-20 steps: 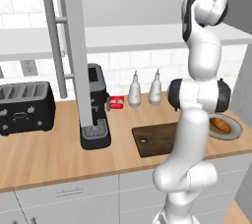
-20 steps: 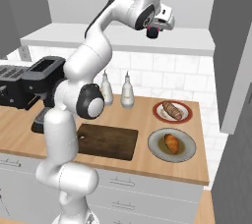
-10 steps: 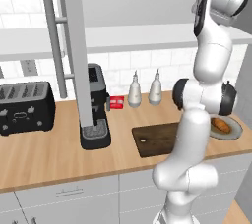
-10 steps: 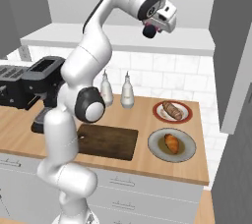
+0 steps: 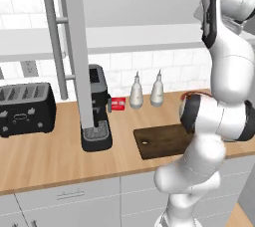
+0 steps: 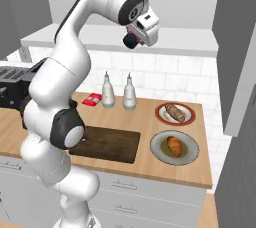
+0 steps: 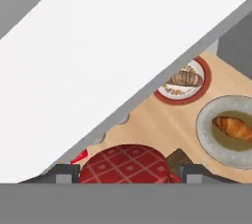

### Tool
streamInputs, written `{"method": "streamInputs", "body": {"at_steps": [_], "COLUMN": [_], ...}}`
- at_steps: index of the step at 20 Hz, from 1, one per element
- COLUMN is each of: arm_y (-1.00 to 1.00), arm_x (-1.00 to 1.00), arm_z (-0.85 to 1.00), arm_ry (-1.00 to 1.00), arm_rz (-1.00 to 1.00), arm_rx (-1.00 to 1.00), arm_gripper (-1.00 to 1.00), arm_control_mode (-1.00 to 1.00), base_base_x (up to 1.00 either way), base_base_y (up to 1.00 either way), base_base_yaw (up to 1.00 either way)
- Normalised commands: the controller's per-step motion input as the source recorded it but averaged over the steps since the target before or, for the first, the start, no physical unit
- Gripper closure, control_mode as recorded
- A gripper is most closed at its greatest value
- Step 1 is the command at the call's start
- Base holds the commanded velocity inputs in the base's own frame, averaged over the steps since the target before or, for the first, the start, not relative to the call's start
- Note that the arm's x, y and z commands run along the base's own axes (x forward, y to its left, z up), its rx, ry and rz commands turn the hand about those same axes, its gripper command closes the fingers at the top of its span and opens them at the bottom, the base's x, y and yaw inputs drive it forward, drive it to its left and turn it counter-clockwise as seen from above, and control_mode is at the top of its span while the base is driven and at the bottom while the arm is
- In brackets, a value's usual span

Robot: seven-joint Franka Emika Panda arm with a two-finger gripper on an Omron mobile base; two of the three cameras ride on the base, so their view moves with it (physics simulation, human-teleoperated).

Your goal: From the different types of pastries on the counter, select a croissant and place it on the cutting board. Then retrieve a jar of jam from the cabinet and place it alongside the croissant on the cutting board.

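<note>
Claw (image 6: pixel 132 41) of the white arm is raised high above the light-brown wooden tabletop (image 6: pixel 150 159), clamped on a small round jar of jam with a red chequered lid (image 7: pixel 125 165); in the hand view the lid sits between the two dark fingertips (image 7: pixel 63 173), presumably carried high to clear the two pale bottles (image 6: pixel 129 93) below. Dark brown rectangular wooden cutting board (image 6: pixel 106 143) lies bare, its round hole at 9 o'clock in the left base view. Stubby golden-orange croissant (image 6: pixel 174 145) rests on a grey round plate (image 6: pixel 159 153) at 3 o'clock of the board, so by judgement the croissant step is not done. Longer dark brown streaked pastry (image 6: pixel 174 111) sits on a red-rimmed plate (image 6: pixel 161 117) at 12 o'clock of the grey one. Tall grey cabinet door with its vertical metal bar handle (image 5: pixel 55 47) stands open
</note>
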Motion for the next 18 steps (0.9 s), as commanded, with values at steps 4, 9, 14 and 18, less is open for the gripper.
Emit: {"method": "streamInputs", "body": {"at_steps": [4, 9, 14, 18], "arm_y": [0.76, 0.72, 0.61, 0.4], "arm_x": [-1.0, -1.0, -1.0, -0.96], "arm_z": [-0.75, -0.76, -0.77, -0.58], "arm_ry": [-0.16, -0.13, -0.04, 0.0], "arm_rz": [-0.29, -0.29, -0.27, -0.13], "arm_rx": [0.01, 0.01, 0.0, 0.03], "arm_gripper": [1.0, 1.0, 1.0, 1.0], "arm_control_mode": [-1.0, -1.0, -1.0, -1.0], "base_base_x": [0.0, 0.0, 0.0, 0.0], "base_base_y": [0.0, 0.0, 0.0, 0.0], "base_base_yaw": [0.0, 0.0, 0.0, 0.0]}}
